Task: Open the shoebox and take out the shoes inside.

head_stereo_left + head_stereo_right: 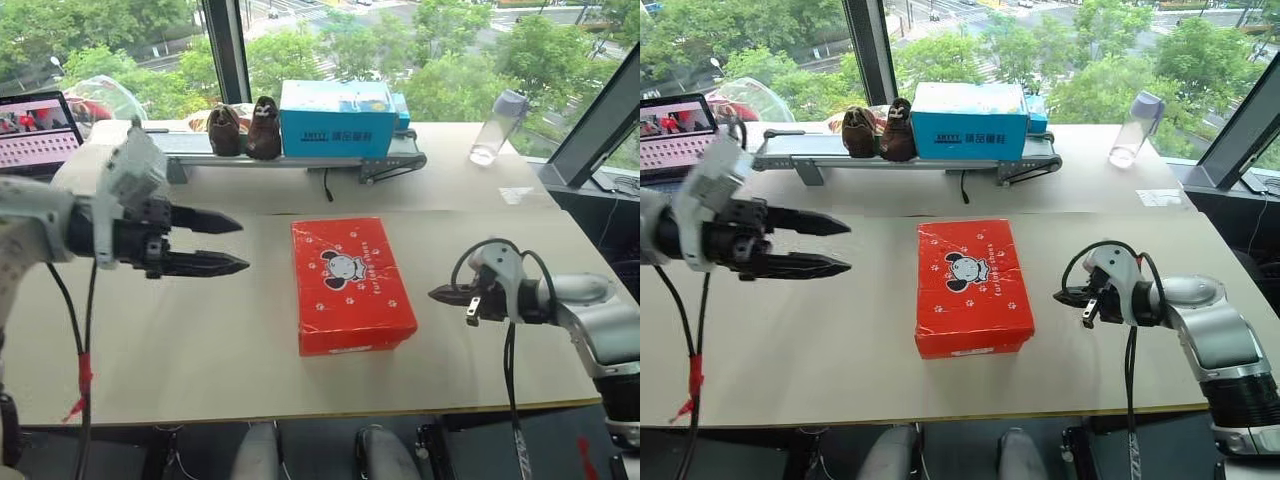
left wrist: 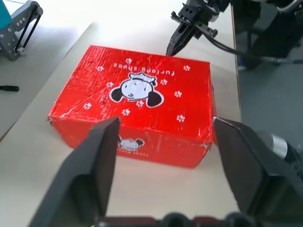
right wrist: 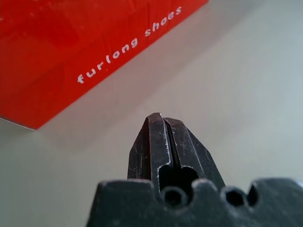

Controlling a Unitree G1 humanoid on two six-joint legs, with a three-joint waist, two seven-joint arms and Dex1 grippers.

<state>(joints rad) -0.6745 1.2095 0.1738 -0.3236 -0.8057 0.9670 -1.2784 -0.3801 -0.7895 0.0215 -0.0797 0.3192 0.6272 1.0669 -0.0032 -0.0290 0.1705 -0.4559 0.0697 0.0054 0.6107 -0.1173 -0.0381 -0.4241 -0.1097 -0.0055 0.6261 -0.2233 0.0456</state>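
The shoebox (image 1: 352, 285) lies shut on the table (image 1: 200, 340), between the two grippers and clear of both. The left gripper (image 1: 232, 243) hangs spread and empty, its fingertips aimed at the box's near side; the right gripper (image 1: 440, 294) is clenched on nothing, its tip just short of the other side. The lid's hinge side is hard to tell from here, so a lift at the wrong edge would probably shove or tip the light box, not open it.

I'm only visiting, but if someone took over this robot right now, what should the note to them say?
Left gripper: open, empty, raised left of the shoebox.
Right gripper: shut, empty, just right of the box, not touching.
Shoebox: lid closed, flat on the table, between both grippers.
Done: nothing visible yet.
Left: lift the lid, take out the shoes, which can't be seen with the lid shut.
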